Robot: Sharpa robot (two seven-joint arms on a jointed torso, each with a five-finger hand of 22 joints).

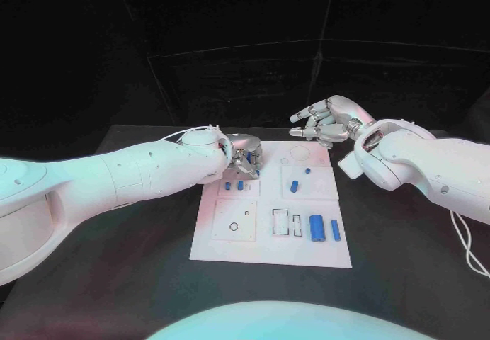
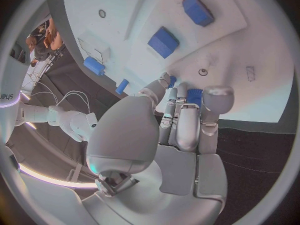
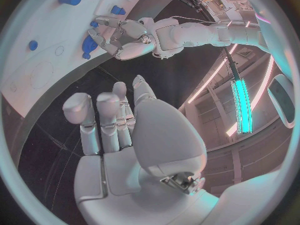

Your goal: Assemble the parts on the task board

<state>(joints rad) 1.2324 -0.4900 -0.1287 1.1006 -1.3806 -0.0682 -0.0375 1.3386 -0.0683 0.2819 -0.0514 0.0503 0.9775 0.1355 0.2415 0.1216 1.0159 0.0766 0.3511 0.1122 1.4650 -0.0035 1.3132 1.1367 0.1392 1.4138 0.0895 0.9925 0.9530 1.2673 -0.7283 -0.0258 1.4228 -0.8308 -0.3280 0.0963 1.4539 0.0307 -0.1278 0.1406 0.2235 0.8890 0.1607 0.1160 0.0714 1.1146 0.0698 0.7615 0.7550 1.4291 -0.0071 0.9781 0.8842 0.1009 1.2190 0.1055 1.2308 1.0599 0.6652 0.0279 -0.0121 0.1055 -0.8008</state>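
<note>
The white board (image 1: 274, 251) is lying mid-surface (image 1: 122, 283), carrying about seven blue parts (image 1: 316, 227), counted roughly. The left hand (image 1: 241, 154) is reaching over its far-left corner, fingers (image 2: 211, 105) seemingly pinching one blue part (image 2: 194, 96). The right hand (image 1: 325, 120) is hovering beyond the board, fingers released, grasping nothing.

Head view: dim overall, dark backdrop; the white task board (image 1: 272, 234) is the brightest surface, with a faint pink tint along its left edge and soft shadow beneath the left hand (image 1: 241, 154). Both wrist views show strong fisheye curvature toward the circle's rim. In the right wrist view, a cyan light strip (image 3: 240, 107) glares brightly
</note>
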